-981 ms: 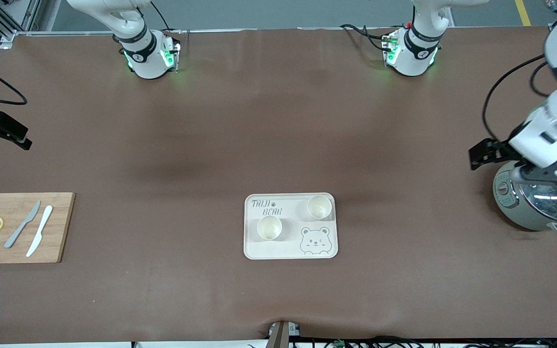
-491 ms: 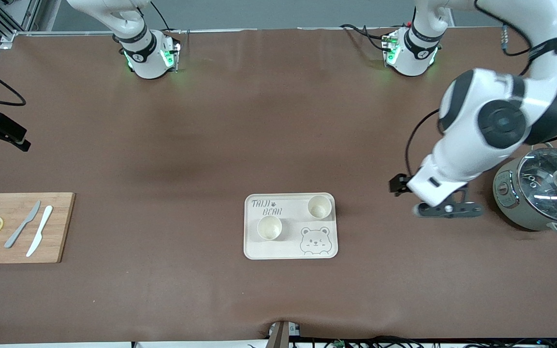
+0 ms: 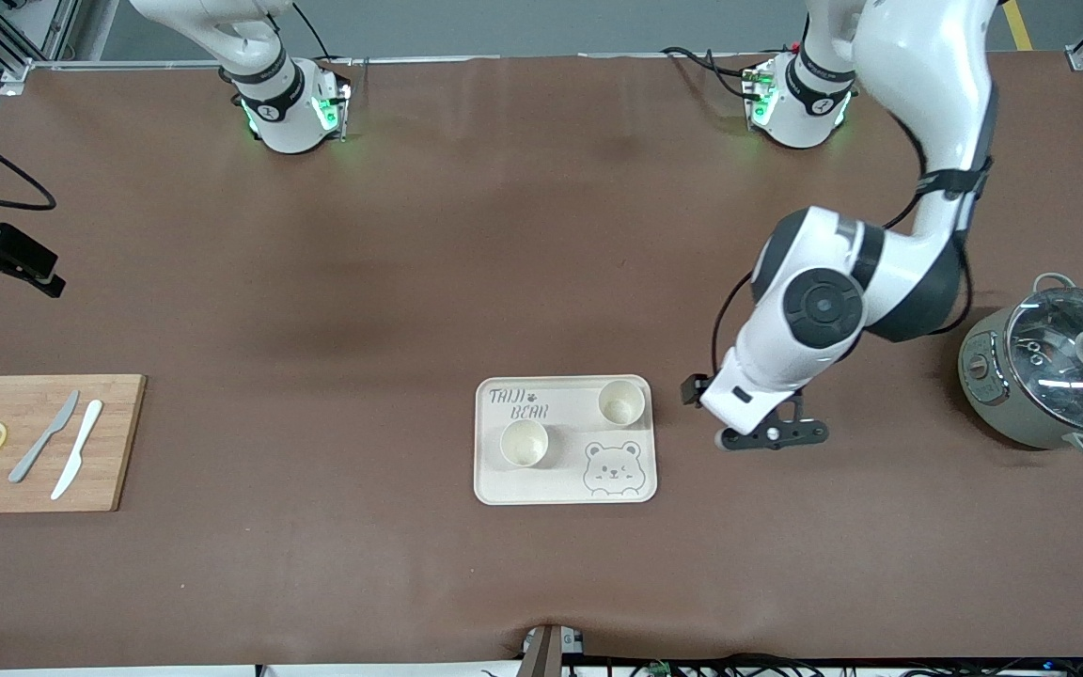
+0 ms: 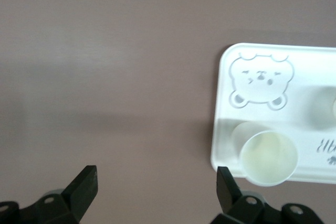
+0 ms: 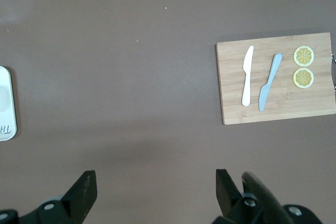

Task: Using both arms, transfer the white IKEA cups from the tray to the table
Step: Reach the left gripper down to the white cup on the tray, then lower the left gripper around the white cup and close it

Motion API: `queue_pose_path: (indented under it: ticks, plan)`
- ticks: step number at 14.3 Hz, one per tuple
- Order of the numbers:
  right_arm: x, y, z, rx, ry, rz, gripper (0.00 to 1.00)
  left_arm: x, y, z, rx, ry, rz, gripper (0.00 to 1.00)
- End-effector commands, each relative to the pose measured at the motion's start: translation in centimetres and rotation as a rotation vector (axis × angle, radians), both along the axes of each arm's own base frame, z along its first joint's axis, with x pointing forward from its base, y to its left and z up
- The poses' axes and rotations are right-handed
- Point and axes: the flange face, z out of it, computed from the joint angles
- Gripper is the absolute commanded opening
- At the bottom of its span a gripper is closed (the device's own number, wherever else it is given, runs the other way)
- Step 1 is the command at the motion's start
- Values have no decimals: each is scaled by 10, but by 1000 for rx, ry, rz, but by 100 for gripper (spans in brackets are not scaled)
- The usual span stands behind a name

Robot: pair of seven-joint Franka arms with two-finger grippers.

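Two white IKEA cups stand upright on the bear-printed tray (image 3: 565,489). One cup (image 3: 620,402) is at the corner toward the left arm's end. The other cup (image 3: 524,443) is nearer the front camera. My left gripper (image 3: 771,435) hangs over bare table beside the tray, toward the left arm's end. It is open and empty in the left wrist view (image 4: 156,188), which shows the tray (image 4: 310,66) and the closer cup (image 4: 269,157). My right gripper (image 5: 156,192) is open and empty, high over the table toward the right arm's end. The tray's edge (image 5: 6,103) shows there.
A grey-green pot with a glass lid (image 3: 1054,376) stands at the left arm's end. A wooden cutting board (image 3: 39,470) at the right arm's end holds two knives and two lemon slices. It also shows in the right wrist view (image 5: 283,106).
My left arm has swung from over the pot toward the tray and lowered its gripper beside it. The cups, tray and right arm have hardly moved.
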Motion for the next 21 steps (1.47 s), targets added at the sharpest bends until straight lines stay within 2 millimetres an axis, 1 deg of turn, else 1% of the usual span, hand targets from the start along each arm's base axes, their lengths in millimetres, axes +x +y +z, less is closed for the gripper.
queue_pose_path:
  ticks: [1,2,4,5,8,9,12,13,16,19,21]
  plan:
    - [4,1,6,12,-9,6,100,3,-24,-18,-7,-48,39,100]
    - [4,1,6,11,-11,6,100,-2,-38,-25,-11,-52,40,100]
    - [4,1,6,12,-11,6,100,-9,-55,-41,-15,-53,54,100]
    - [5,1,5,12,-9,6,100,-10,-59,-49,-13,-51,62,100]
    - [5,1,5,12,-9,6,100,-16,-67,-62,7,-46,85,100]
    - [4,-1,6,15,-11,2,100,-20,-71,-71,15,-39,77,100]
    - [5,-4,9,39,-19,-7,100,-28,-72,-89,9,-47,92,100]
    - [5,-4,9,39,-19,-7,100,-32,-77,-94,4,-51,85,100]
    - [5,-4,9,39,-17,-7,100,-33,-76,-98,5,-50,86,100]
    - [5,-4,9,39,-19,-7,100,-38,-76,-112,14,-56,70,100]
    - [5,-4,9,39,-17,-7,100,-41,-75,-117,13,-57,67,100]
